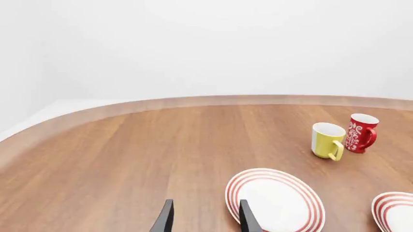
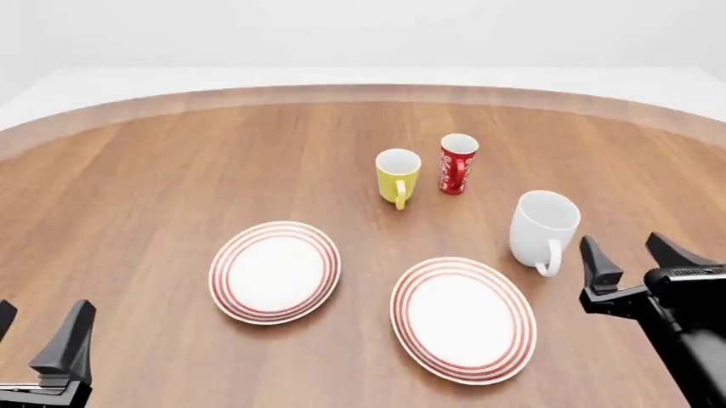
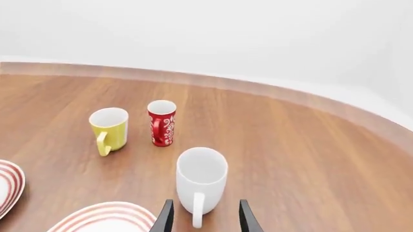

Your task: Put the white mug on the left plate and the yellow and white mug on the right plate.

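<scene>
The white mug stands upright right of the right plate, its handle facing my right gripper. That gripper is open just to the near right of the mug. In the right wrist view, the white mug fills the space ahead of the right gripper and its handle points in between the fingers. The yellow and white mug stands farther back, beyond both plates. The left plate lies bare. My left gripper hangs open at the near left, apart from everything. Ahead of the left gripper in its wrist view lies the left plate.
A slim red cup with white marks stands right beside the yellow and white mug. The round wooden table's far edge curves across the back. The wrist views also show the red cup.
</scene>
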